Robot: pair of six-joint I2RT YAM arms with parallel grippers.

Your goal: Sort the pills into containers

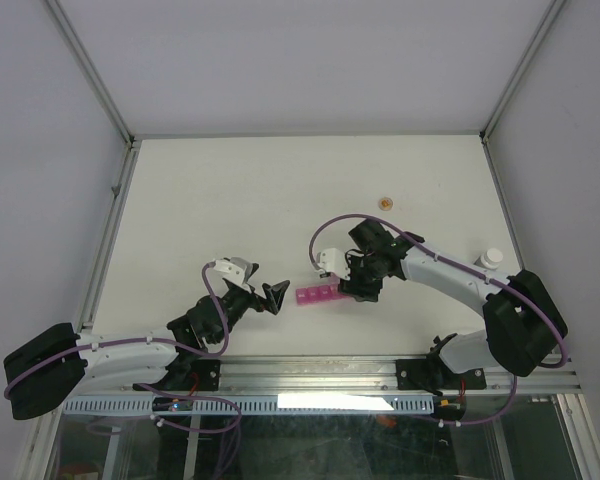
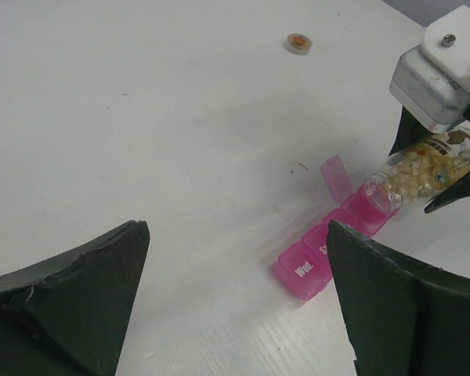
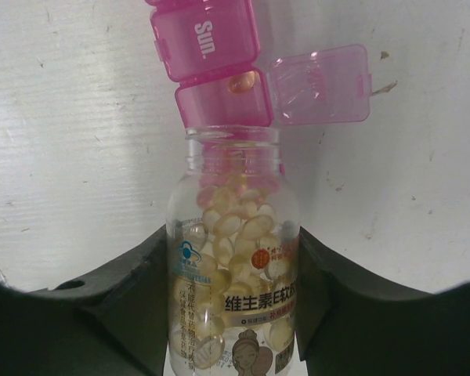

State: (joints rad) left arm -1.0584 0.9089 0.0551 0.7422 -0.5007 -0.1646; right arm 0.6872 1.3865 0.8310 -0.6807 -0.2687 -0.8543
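Note:
The magenta containers strip lies on the white table between the arms. It also shows in the left wrist view and the right wrist view. One compartment stands open with its lid flipped to the side, and one amber pill lies in it. My right gripper is shut on a clear bottle full of pale yellow pills, tilted with its mouth at the open compartment. My left gripper is open and empty, just left of the strip.
A small round orange-centred cap lies farther back on the table, also in the left wrist view. A small white-capped bottle stands near the right edge. Metal frame rails border the table.

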